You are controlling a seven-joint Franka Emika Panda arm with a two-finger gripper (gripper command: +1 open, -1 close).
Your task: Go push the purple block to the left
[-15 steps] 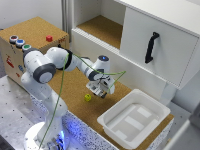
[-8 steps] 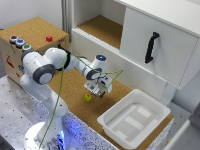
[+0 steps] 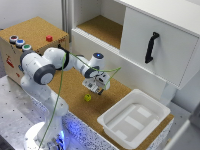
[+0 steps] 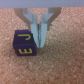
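The gripper (image 4: pixel 39 31) is lowered to the cork surface with its fingers drawn close together, gripping nothing. One fingertip (image 4: pixel 42 39) touches the side of the purple block (image 4: pixel 25 44). The block carries yellow letter markings.

In the exterior view, the gripper (image 3: pixel 96 89) hangs over the middle of the cork surface (image 3: pixel 75 90), just beside a small yellowish object (image 3: pixel 88 97); this is probably the same block, but its colour there is too blurred to confirm.

Task status: contact appears to be made, so the push is judged to be at its start. The sideways travel is left to do.

Count:
- One block.
- One white tray (image 3: pixel 134 119), at the surface's end on the exterior view's right.
- One cabinet handle (image 3: pixel 151 47).
- Three buttons (image 3: pixel 19 43) and one red block (image 3: pixel 49 38) on the wooden box.
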